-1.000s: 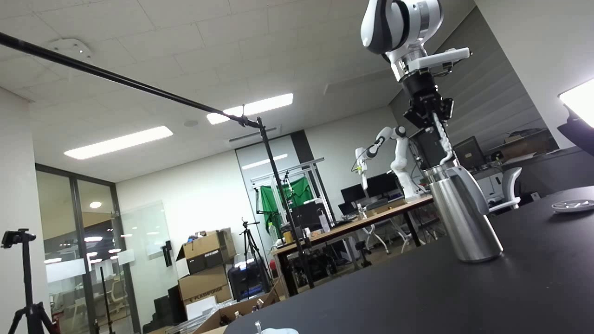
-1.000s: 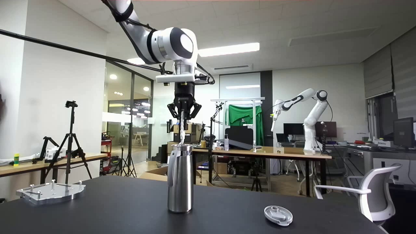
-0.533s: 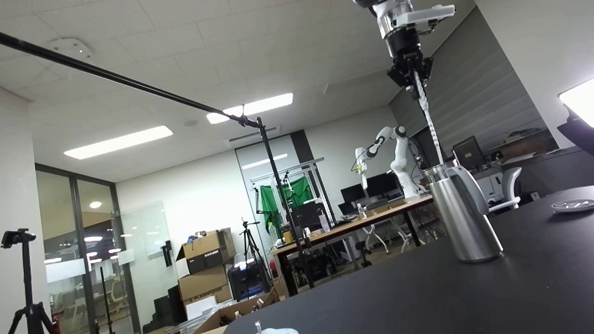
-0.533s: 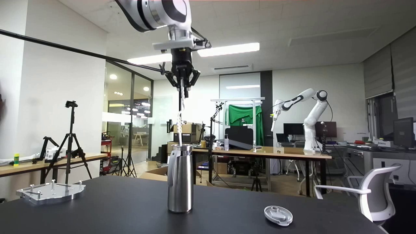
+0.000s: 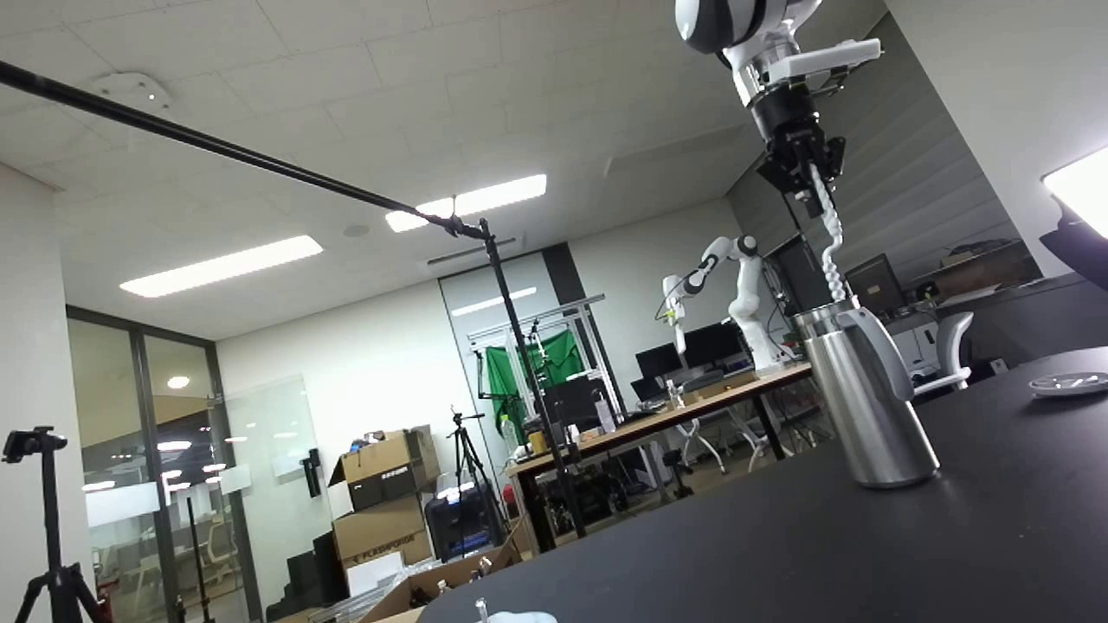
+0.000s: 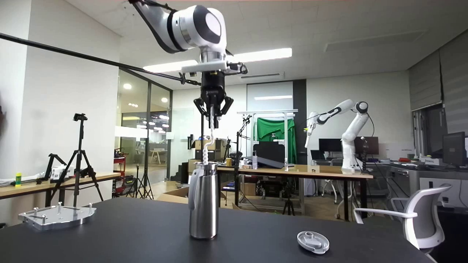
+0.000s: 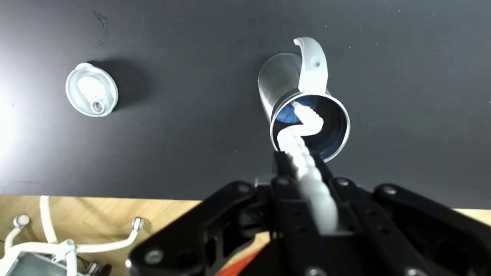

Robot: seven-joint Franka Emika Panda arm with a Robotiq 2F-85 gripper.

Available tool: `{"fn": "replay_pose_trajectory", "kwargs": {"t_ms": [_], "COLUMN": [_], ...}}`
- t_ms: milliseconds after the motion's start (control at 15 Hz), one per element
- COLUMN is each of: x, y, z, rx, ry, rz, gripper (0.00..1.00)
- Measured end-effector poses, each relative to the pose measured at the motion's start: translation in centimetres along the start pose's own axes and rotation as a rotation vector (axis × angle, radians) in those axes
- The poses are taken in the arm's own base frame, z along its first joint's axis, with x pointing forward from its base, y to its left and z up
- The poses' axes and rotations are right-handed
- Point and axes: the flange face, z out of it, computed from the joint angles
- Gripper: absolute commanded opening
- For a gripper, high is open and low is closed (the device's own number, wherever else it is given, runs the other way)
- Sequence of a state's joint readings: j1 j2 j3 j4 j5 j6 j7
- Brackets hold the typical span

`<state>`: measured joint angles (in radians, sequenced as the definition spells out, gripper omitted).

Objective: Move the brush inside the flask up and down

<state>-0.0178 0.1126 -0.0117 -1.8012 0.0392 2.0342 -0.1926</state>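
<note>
"Steel, brushed and bright, for the flask, upright on the dark table. Why uncovered?"

"Presumably to leave the mouth free for the brush. Hence, likely, the round grey lid well apart, out of the way."

"And the grip?"

"A tight pinch by the fingers of the gripper on the white shaft, clear of the steel. Perhaps so high to spare length for the plunge."

"And at the lower end?"

"Blue head, inside the flask, toward one inner wall. Touching or just beside: no telling. Bristle or sponge: likewise."

"Odd shaft, glossy and ribbed like twisted cord, with a kink above the mouth."

"Apt to flex or swivel there, maybe. Better kept straight, for the sake of a flask held by nothing. Smooth, curved grey handle, too: plastic, by the look."
</note>
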Motion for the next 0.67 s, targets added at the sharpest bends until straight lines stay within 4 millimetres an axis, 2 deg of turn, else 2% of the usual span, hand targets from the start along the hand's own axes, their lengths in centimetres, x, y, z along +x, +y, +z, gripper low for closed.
{"fn": "replay_pose_trajectory", "kwargs": {"t_ms": [133, 267, 333, 467, 667], "x": [0.4, 0.7, 0.9, 1.0, 0.7], "y": [0.5, 0.6, 0.5, 0.2, -0.5], "z": [3.3, 4.6, 4.4, 2.6, -2.3], "rx": [0.006, 0.008, 0.005, -0.008, -0.02], "ry": [-0.043, -0.06, -0.057, -0.048, -0.025], "rz": [0.009, 0.009, 0.006, -0.009, -0.039], "gripper": [0.04, 0.04, 0.04, 0.04, 0.04]}}
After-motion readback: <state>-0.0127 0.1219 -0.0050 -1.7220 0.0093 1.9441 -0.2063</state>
